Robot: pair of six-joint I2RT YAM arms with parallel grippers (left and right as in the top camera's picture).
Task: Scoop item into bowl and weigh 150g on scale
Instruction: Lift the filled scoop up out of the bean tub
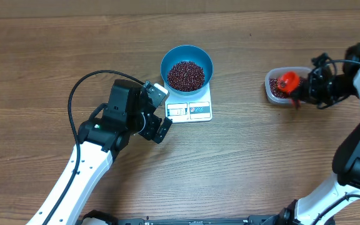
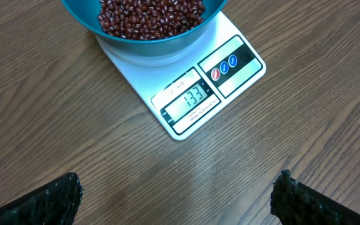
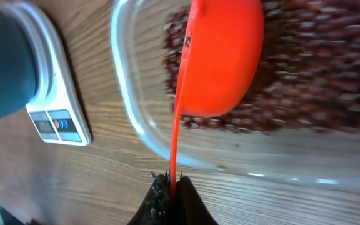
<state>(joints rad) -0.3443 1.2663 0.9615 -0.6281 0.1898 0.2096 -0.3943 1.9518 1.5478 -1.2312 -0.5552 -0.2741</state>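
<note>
The right claw [image 3: 172,185], clamped on the red scoop [image 3: 220,56] handle, holds it in the clear tub [image 3: 130,125] of beans [image 3: 305,75], likely for a top-up, since the part-filled blue bowl [image 1: 167,59] on the scale [image 1: 199,111] shows 133, while the left claw [image 1: 161,111] hangs open beside it.

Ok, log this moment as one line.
right claw: shut on scoop at tub | left claw: open | bowl: on scale, holds beans | display: 133
</note>
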